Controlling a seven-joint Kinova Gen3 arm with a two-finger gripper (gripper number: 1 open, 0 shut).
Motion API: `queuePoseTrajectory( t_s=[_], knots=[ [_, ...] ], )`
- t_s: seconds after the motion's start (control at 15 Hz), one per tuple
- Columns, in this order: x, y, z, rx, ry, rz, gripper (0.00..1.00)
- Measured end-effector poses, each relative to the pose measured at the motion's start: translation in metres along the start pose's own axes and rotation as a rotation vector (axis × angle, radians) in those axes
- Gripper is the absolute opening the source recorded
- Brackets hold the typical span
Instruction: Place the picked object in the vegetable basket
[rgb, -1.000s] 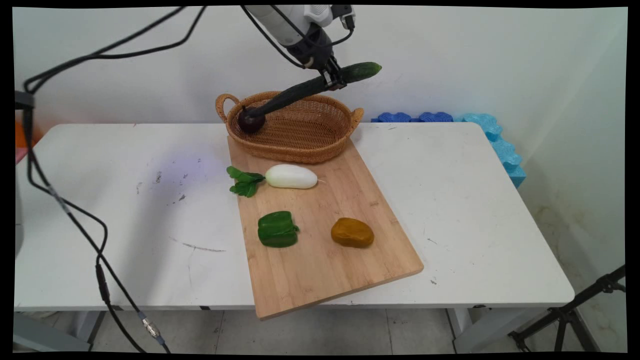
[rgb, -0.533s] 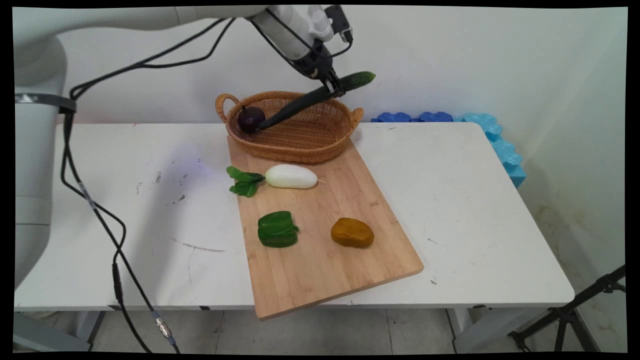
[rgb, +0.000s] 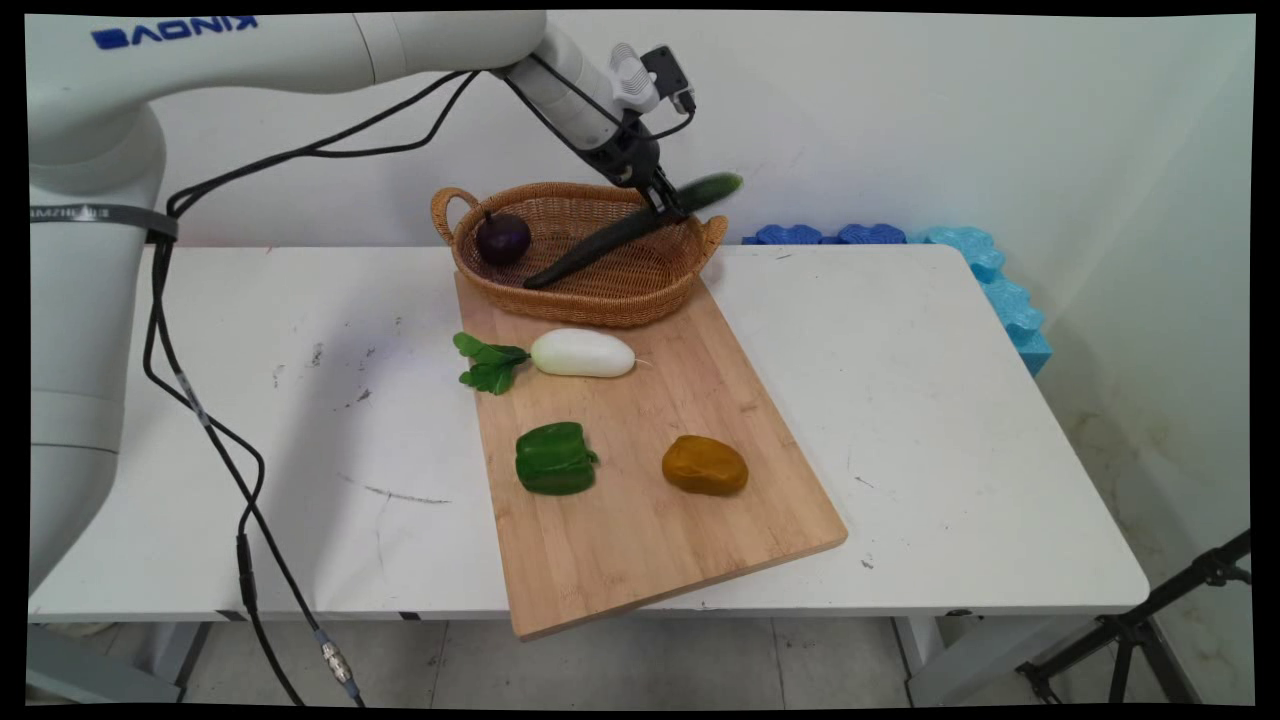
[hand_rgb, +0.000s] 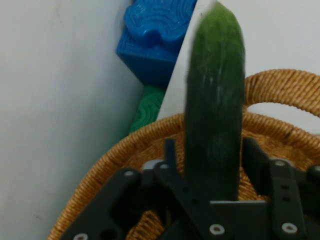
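Let go between the gripper's open fingers, the cucumber (rgb: 610, 235) is slanting, low end inside the basket (rgb: 590, 300), beside the plum (rgb: 503, 238)

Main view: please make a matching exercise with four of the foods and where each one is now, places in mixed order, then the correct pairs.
Things:
1. cucumber
2. purple fruit
3. white radish
4. green pepper

Places:
A. on the cutting board, just in front of the basket
B. on the cutting board's near half, left of the brown piece
C. let go between the gripper's open fingers, slanting down into the basket
D. in the basket's left end

Pairs: 1-C, 2-D, 3-A, 4-B
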Motion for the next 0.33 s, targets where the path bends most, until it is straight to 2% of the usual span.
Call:
queuePoseTrajectory(
  t_s=[0.33],
  knots=[
    [-0.003, 0.003, -0.012, -0.013, 0.020, -0.005, 1.00]
  ],
)
